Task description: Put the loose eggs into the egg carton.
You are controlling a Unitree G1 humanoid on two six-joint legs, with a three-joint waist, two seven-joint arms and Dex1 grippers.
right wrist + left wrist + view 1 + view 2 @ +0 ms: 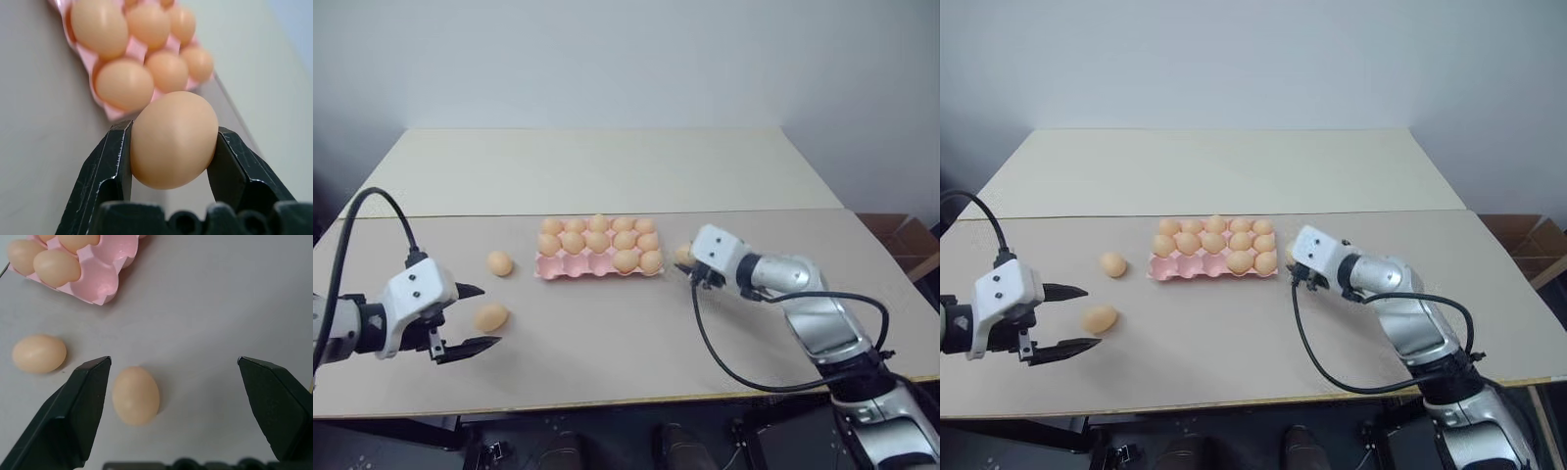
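One pale orange-tan egg (173, 139) clamped between the right gripper (690, 266) fingers, just beside the pink egg carton (553, 266) (near-row cups partly empty), while two loose eggs (491, 317) (500, 262) lie by the wide-open left gripper (470, 319) on the table (607, 343).

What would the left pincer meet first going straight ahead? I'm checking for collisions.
Probably the nearer loose egg, lying on the table between the open left pincer's fingers; depth is uncertain.
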